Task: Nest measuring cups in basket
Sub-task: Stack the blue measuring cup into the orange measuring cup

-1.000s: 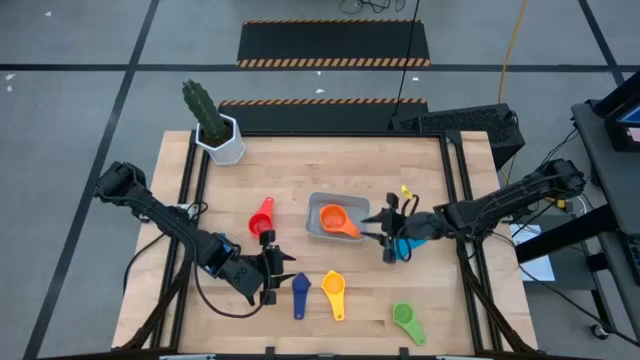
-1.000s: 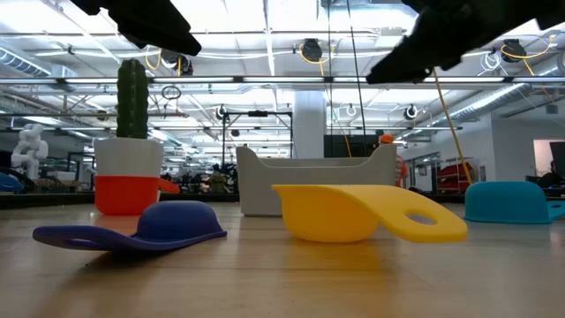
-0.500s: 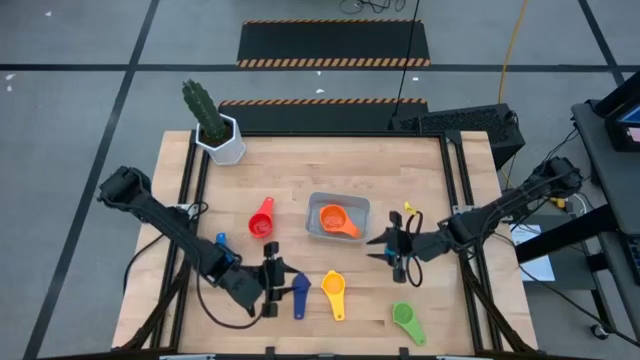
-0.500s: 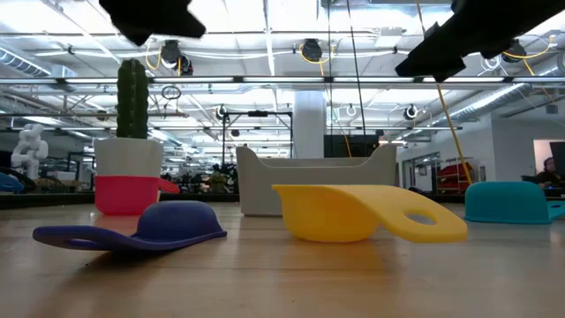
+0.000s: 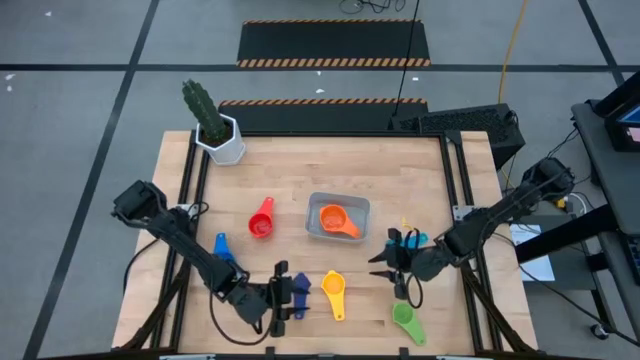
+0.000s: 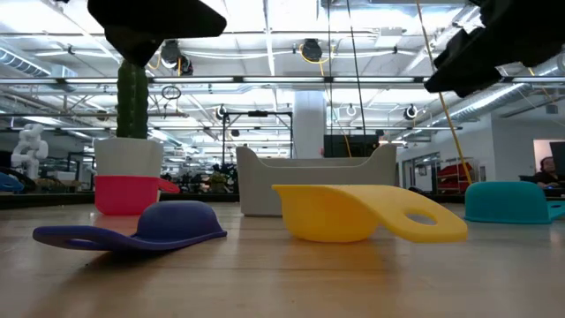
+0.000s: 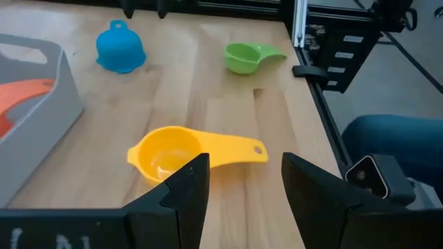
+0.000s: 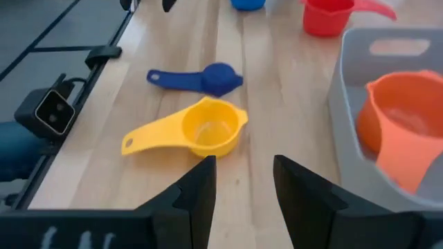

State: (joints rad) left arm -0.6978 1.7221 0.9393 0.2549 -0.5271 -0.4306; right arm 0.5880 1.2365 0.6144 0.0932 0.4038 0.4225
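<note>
Pale butcher-block wooden table (image 5: 300,170), warehouse floor all around. The shallow grey-blue plastic basket (image 5: 322,206) sits mid-frame with only the orange plastic measuring cup (image 5: 335,219) in it.

The yellow plastic scoop (image 5: 333,291) lies at lower centre with the navy one (image 5: 300,293) at its left, green (image 5: 407,319) lower right and red (image 5: 261,220) left of the basket.

Both grippers hang empty with fingers spread: left gripper (image 5: 288,298) over the navy scoop, right gripper (image 5: 396,262) between basket and green.

I'd grab a scoop by its flat handle and lower it bowl-first into the orange one.

There's plenty of bare wood mid-table, but green sits close to the bottom edge.
</note>
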